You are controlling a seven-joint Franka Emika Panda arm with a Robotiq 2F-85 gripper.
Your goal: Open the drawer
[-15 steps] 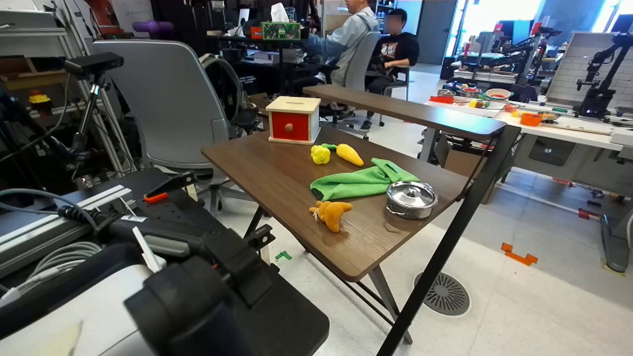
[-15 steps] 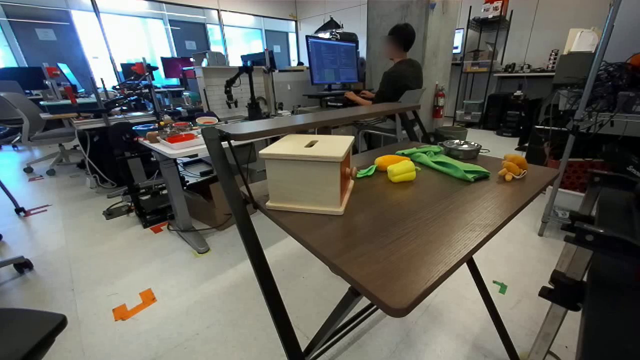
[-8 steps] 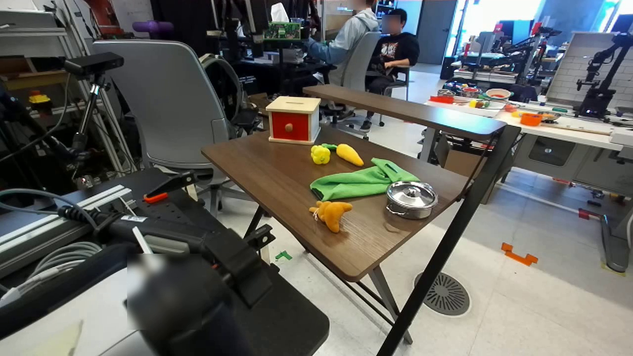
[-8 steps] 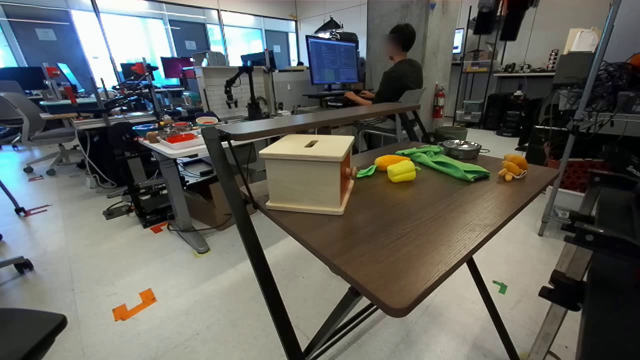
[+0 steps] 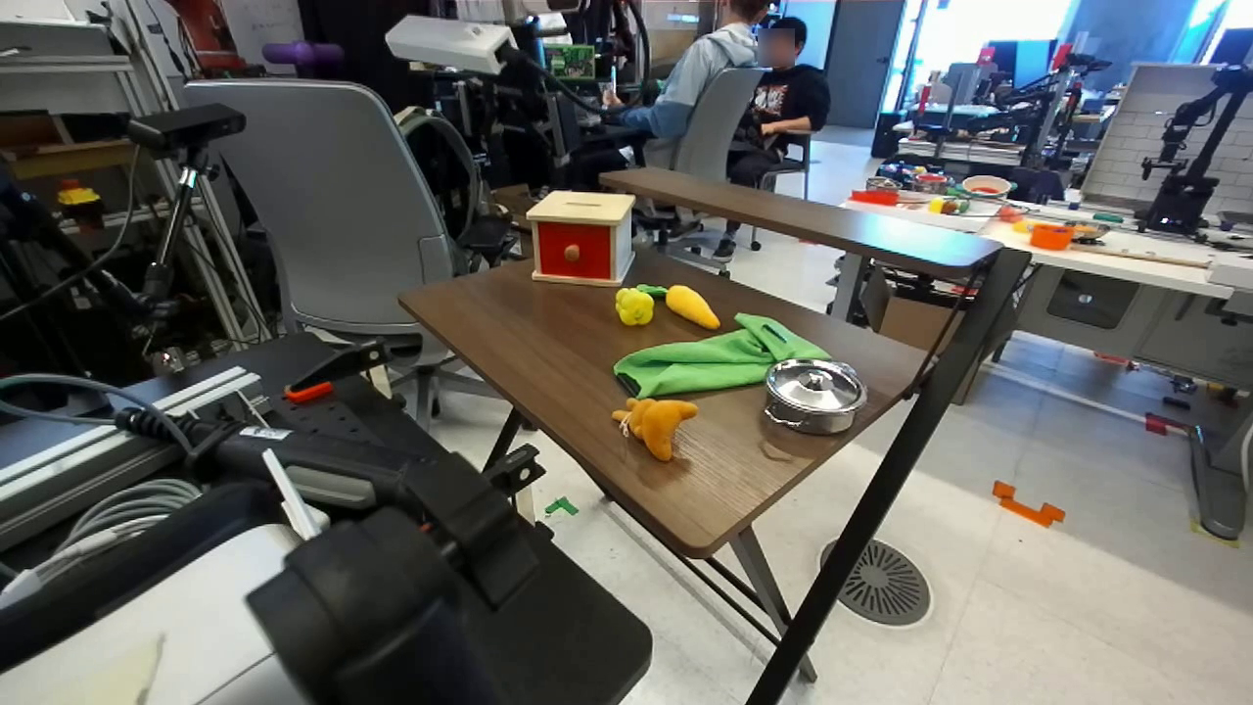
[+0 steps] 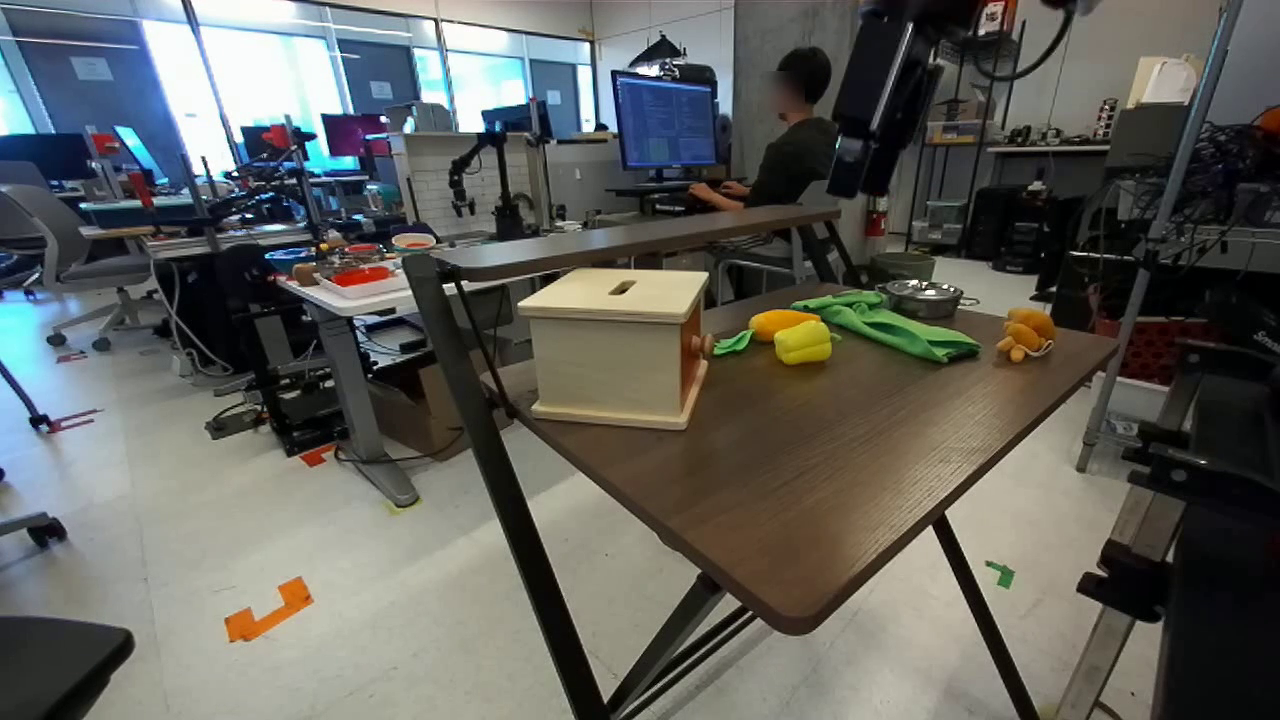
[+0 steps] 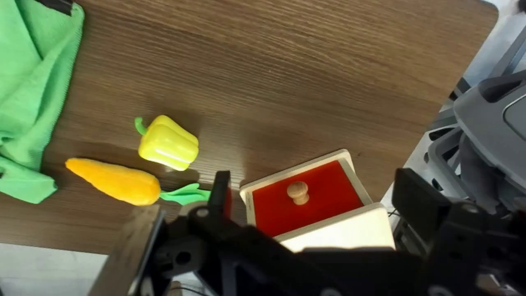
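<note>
One table (image 6: 850, 430): brown top with fine wood grain and rounded corners; black legs (image 6: 518, 520); a narrow brown shelf (image 5: 783, 211) raised along one side;
Room: pale floor (image 5: 1096, 587) marked with orange tape (image 5: 1026, 508); round grated drain (image 5: 886, 583); grey chair (image 5: 323, 196) near the table; lit monitor (image 6: 665, 120) farther back;
Box (image 6: 610, 370): pale smooth wood, cube-like; slotted lid, base wider than the walls; stands on the table close to an edge in both exterior views;
Drawer (image 7: 326, 193): flat red front set in the box's pale frame, closed; round turned-wood knob (image 7: 297, 191) at its middle;
Pepper (image 7: 169, 144): glossy yellow, lobed, green stem; near the box;
Carrot (image 7: 115, 181): orange-yellow, tapered; leafy green top toward the box;
Cloth (image 5: 719, 362): green, soft-looking, creased, ribbed edge; near the carrot;
Pot (image 5: 814, 397): polished metal, round, lidded; just beside the cloth, touching or not cannot be told;
Plush toy (image 5: 658, 423): orange, matte, stubby limbs; near the table edge, well apart from the box;
Gripper (image 7: 313, 185): black; jaws spread wide, holding nothing; red drawer front seen through the gap in the wrist view; in an exterior view it hangs above the table, apart from the box;
Tabletop count: one box, one drawer, one knob, one pepper, one carrot, one cloth, one pot, one plush toy;
People count: two seated in an exterior view, a light-jacketed person (image 5: 705, 73) and a black-topped person (image 5: 788, 96); one dark-topped person (image 6: 790, 150) at the monitor in an exterior view
</note>
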